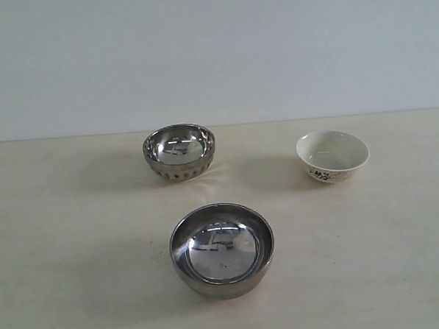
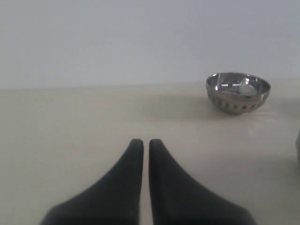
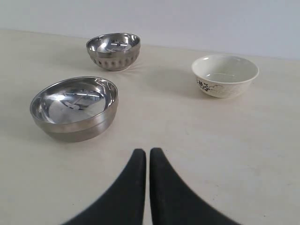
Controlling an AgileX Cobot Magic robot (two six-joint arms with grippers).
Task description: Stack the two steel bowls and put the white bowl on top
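I find three bowls standing upright on the pale surface point(image 1: 77, 253), each apart from the others and none stacked.

The dimpled steel bowl point(image 1: 179, 152) sits toward the back, left of centre in the exterior view, near the line where the surface meets the plain wall point(image 1: 214, 54). A band of dimples runs round its side.

The plain steel bowl point(image 1: 222, 249) stands nearer the camera, roughly central and well apart from the dimpled one. Its polished inside shows only reflections.

The white bowl point(image 1: 332, 155) stands to the right, a little nearer than the dimpled bowl, with a dark floral print on its outer side. All three mouths face up.

The left tool point(image 2: 142, 143) has its two dark fingers brought together, with only a thin slit between the tips and nothing gripped. It hangs over bare surface, and the dimpled steel bowl lies ahead of it, well apart.

The right tool point(image 3: 143, 152) is closed in the same way, with nothing in its grasp, also over bare surface. The plain steel bowl is the nearest to it but not in contact. The dimpled steel bowl and the white bowl lie farther off.
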